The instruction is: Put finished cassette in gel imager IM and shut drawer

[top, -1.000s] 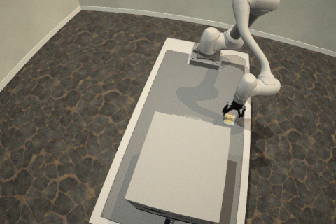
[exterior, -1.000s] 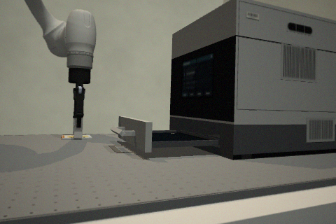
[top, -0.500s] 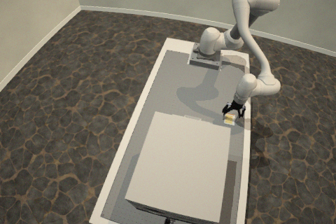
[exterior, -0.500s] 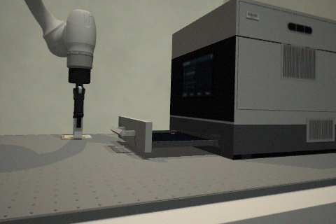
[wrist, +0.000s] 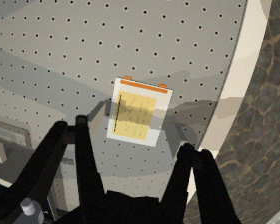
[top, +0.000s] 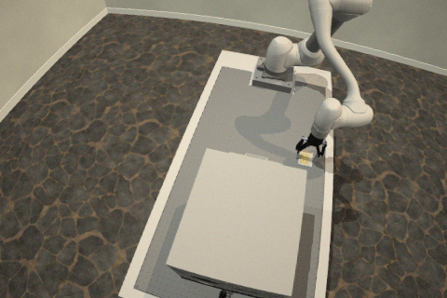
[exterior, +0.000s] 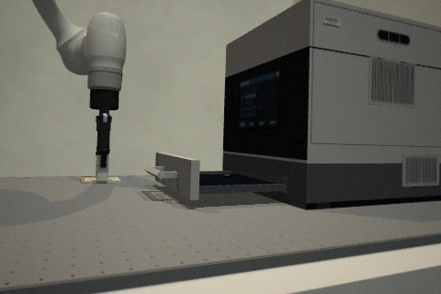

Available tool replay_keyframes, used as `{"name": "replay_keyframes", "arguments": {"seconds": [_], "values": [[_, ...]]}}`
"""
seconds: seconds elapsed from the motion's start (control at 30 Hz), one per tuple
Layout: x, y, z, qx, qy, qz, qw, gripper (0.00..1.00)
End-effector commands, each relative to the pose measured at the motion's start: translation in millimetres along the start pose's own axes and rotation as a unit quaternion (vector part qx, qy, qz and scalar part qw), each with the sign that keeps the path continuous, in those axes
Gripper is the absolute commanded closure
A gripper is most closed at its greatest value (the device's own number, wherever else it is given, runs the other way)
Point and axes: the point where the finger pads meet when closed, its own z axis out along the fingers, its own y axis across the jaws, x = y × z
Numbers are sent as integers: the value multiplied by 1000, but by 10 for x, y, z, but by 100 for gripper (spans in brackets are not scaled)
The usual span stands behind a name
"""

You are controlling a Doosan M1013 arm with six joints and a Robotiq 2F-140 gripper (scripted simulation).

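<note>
The drawer [top: 256,155] [exterior: 184,177] [wrist: 16,162] is pulled open; at left, the flat cassette [top: 305,158] [exterior: 86,179] [wrist: 135,116] is straddled by the wide, unfilled claw [top: 310,155] [exterior: 102,177] [wrist: 136,117].

I see one big box machine [top: 242,219] [exterior: 367,101], one open drawer [exterior: 176,175], one flat cassette [top: 305,158] [exterior: 84,179] [wrist: 136,114] and two fingers of mine.

One view looks down from high past the far short edge of the long grey worktop with white edges [top: 197,116] [exterior: 257,264] [wrist: 230,85], one looks level from low and near beside a long edge, one looks down close by a long edge, and all share the flat white and yellow cassette [top: 304,158] [exterior: 86,179] [wrist: 136,116].
</note>
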Motion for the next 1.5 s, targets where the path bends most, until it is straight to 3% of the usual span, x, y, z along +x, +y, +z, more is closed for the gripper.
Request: {"name": "replay_keyframes", "arguments": {"seconds": [0.0,0.53,0.57,1.47], "values": [[39,6,45,-1,2,-3,1000,32],[39,6,45,-1,2,-3,1000,32],[39,6,45,-1,2,-3,1000,90],[39,6,45,-1,2,-3,1000,90]]}}
